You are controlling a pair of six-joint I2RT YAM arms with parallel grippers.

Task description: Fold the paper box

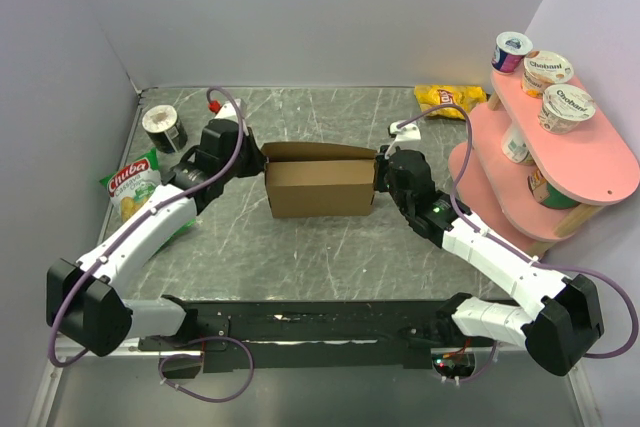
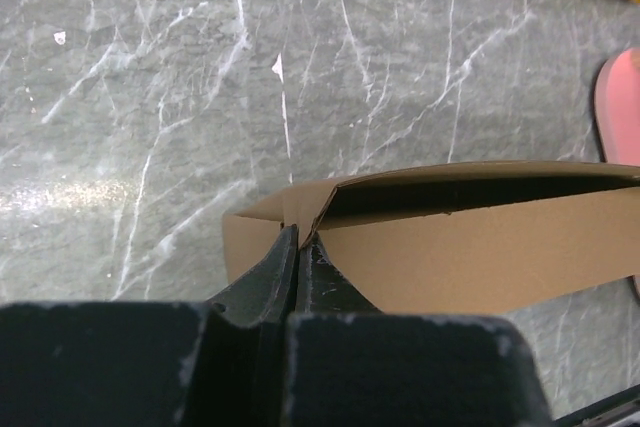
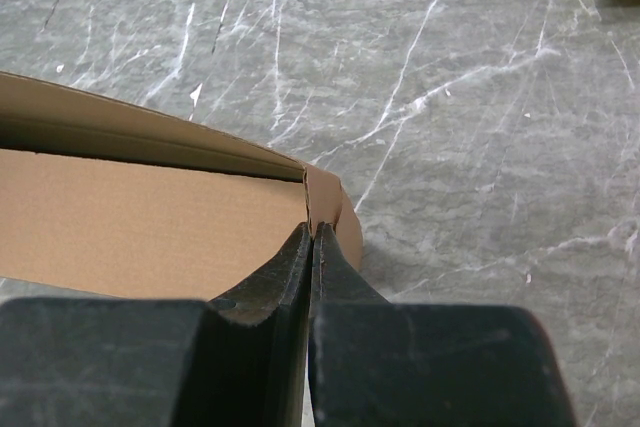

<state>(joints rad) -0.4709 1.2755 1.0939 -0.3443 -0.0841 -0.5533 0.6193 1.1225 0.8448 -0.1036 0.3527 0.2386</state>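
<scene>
While L gripper (image 2: 300,239) pinches paper box (image 1: 320,192) at left end, R gripper (image 3: 311,234) nips right end — tight.

Both wrist views show us the paper box (image 2: 480,247) only partly — a picture edge cuts it. From above, we see its ends hidden behind the left gripper (image 1: 257,161) and the right gripper (image 1: 381,173); its inside is dark.

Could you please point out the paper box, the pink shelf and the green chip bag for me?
paper box (image 1: 320,192), top view, its front wall.
pink shelf (image 1: 600,162), top view, bare part of its upper board.
green chip bag (image 1: 133,187), top view, its printed front.
</scene>
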